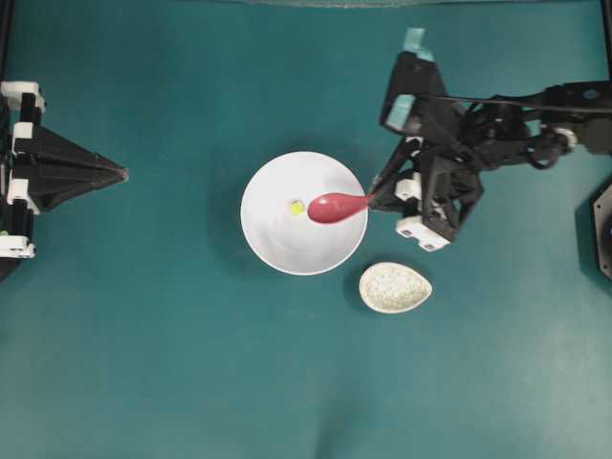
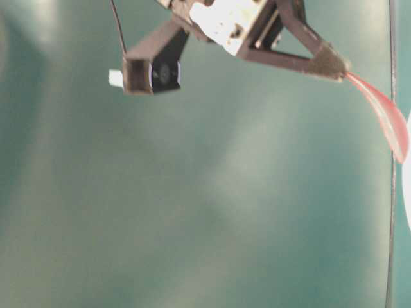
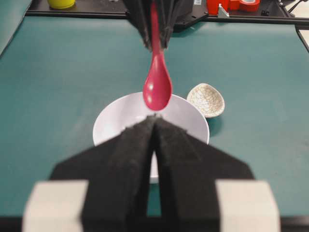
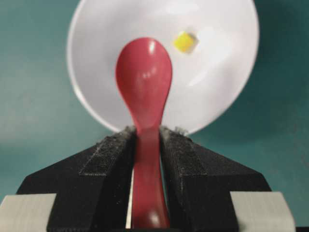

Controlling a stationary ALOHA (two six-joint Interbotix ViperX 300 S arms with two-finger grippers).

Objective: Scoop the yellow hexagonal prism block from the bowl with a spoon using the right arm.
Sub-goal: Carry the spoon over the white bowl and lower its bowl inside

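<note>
Teal matte worktop (image 1: 143, 363). Overhead: glossy pink-red spoon (image 1: 335, 206) over round white bowl (image 1: 277, 244); tiny yellow hexagonal block (image 1: 297, 207) inside, just beside scoop; speckled oval rest (image 1: 395, 287) near. Right wrist: right claw (image 4: 147, 140) clamps spoon handle between black foam pads. Left wrist: left claw (image 3: 155, 121) pressed closed, holding nothing.

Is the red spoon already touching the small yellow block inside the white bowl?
Apart. In the right wrist view, bare white bowl shows between the spoon and the yellow block.
</note>
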